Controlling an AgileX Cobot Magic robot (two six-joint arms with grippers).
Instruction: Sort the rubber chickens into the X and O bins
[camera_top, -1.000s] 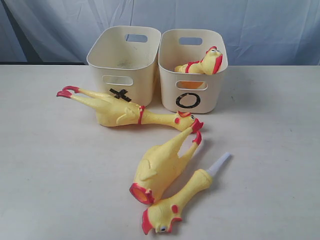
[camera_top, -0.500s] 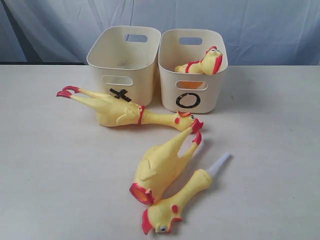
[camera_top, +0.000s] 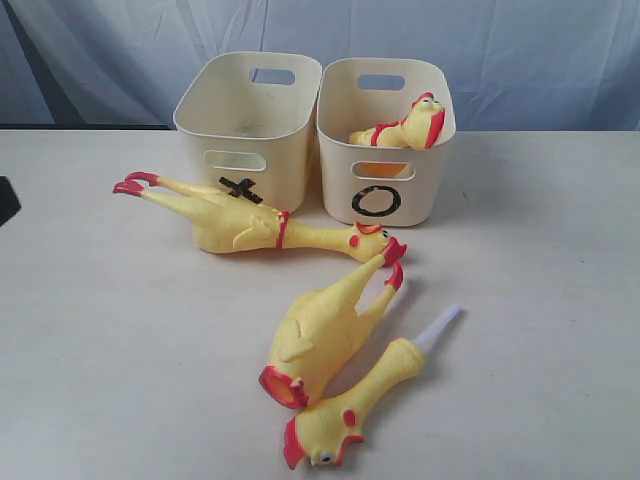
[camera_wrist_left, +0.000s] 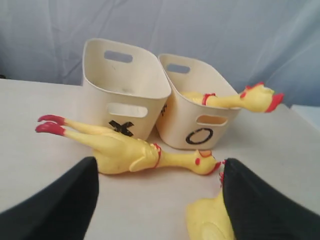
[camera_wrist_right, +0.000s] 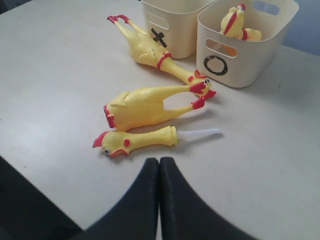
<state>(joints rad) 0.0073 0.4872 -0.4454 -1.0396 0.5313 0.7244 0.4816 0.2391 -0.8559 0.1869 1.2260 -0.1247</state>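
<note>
The exterior view shows neither gripper clearly. A dark sliver (camera_top: 5, 200) is cut off at the left edge, too little to identify. The X bin (camera_top: 247, 110) and O bin (camera_top: 385, 130) stand side by side on the table (camera_top: 540, 300). A leg of the long chicken (camera_top: 240, 222) partly covers the black X, while the black O reads whole. The O bin holds a small chicken (camera_top: 405, 128) whose head pokes over the rim.

In the left wrist view, the left gripper (camera_wrist_left: 159, 172) has its jaws spread wide with nothing between them. The long chicken lies crosswise just ahead of the gap. The X bin is right behind it, with the O bin beside that. Here the X shows in full. The headless body (camera_wrist_left: 210, 225) is cut off by the frame edge and partly hidden behind one finger (camera_wrist_left: 260, 200).

In the right wrist view, the right gripper (camera_wrist_right: 159, 162) has its jaws pressed together, gripping nothing. The head piece (camera_wrist_right: 135, 141), with its white tube, lies just ahead of the tips. The headless body is beyond it, then the long chicken, and the bins are farthest off. The frame cuts off the top of the X bin.
</note>
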